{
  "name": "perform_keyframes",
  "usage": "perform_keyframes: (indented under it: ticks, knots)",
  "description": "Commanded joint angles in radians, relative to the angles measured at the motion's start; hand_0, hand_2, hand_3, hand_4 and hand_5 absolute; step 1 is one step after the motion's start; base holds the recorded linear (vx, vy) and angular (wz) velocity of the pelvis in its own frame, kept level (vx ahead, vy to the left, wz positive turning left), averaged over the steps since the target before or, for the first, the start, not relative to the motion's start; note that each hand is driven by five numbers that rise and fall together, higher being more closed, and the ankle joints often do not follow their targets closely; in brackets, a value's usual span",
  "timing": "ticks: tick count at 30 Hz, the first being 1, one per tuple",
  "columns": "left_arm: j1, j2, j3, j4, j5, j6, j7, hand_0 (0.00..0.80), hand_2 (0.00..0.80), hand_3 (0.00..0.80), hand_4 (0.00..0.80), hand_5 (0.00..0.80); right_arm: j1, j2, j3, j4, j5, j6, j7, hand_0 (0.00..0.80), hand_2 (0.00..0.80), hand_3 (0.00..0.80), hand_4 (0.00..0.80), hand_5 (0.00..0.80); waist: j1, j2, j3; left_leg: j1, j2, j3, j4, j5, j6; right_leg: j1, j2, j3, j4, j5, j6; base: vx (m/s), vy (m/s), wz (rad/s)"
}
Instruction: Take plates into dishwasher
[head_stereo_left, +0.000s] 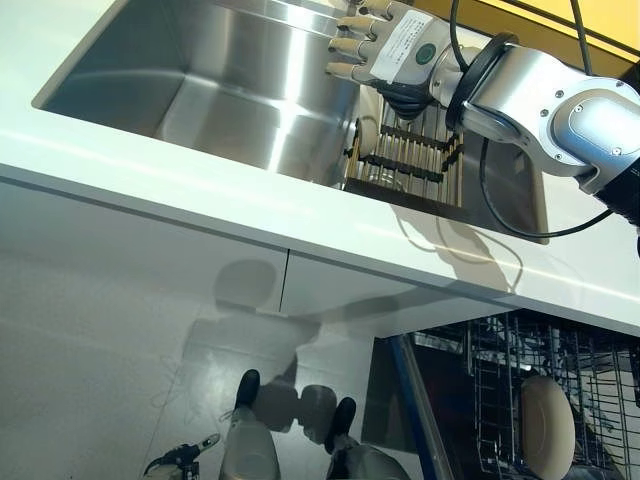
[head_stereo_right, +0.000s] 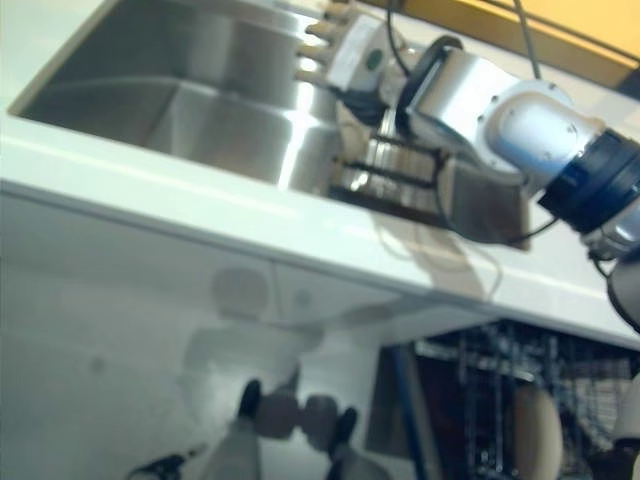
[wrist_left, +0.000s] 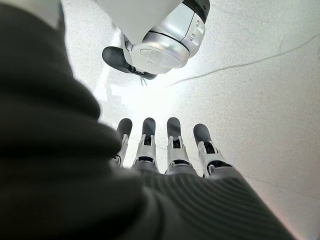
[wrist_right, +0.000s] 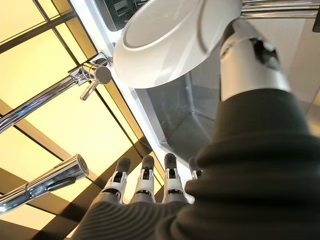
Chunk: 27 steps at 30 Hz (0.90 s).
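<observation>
Right hand (head_stereo_left: 395, 45) over stainless steel sink (head_stereo_left: 200, 80), above dark wire dish rack (head_stereo_left: 405, 160) w/ round cream plate (head_stereo_left: 366, 135) standing at its edge. Fingers (wrist_right: 145, 177) straight, nothing gripped; round white plate (wrist_right: 165, 42) close by thumb in wrist view. Left hand (wrist_left: 170, 150) low over floor, fingers extended, holding nothing. Another cream plate (head_stereo_left: 548, 425) upright in open dishwasher's wire rack (head_stereo_left: 500, 390) below white countertop (head_stereo_left: 300, 215).

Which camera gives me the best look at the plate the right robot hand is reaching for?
The right wrist view: the white plate fills its upper part, underside partly showing, beside the right robot hand. The left eye view shows only an edge-on sliver in the sink rack; the right eye view is vaguer; the left wrist view shows none.
</observation>
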Motion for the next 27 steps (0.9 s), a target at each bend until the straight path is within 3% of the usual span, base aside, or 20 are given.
perform_keyframes:
  ticks: [1, 27]
  knots:
    - [0.001, 0.019, 0.004, 0.023, -0.029, -0.003, 0.005, 0.000, 0.000, 0.000, 0.000, 0.000, -0.124, -0.037, 0.036, 0.011, -0.031, 0.020, 0.002, 0.000, 0.000, 0.000, 0.000, 0.000, 0.025, -0.045, 0.007, -0.019, -0.029, -0.019, -0.012, -0.016, 0.037, 0.014, -0.046, -0.005, -0.001, 0.007, 0.070, 0.000, 0.000, 0.00]
    - [0.010, 0.017, -0.021, 0.009, -0.055, -0.011, -0.012, 0.000, 0.000, 0.000, 0.000, 0.000, -0.157, -0.051, 0.072, 0.025, -0.116, 0.019, 0.031, 0.000, 0.000, 0.000, 0.000, 0.000, 0.033, -0.024, 0.072, -0.050, -0.033, -0.028, -0.012, -0.007, 0.046, -0.014, -0.052, -0.005, -0.001, 0.021, 0.068, 0.011, 0.001, 0.00]
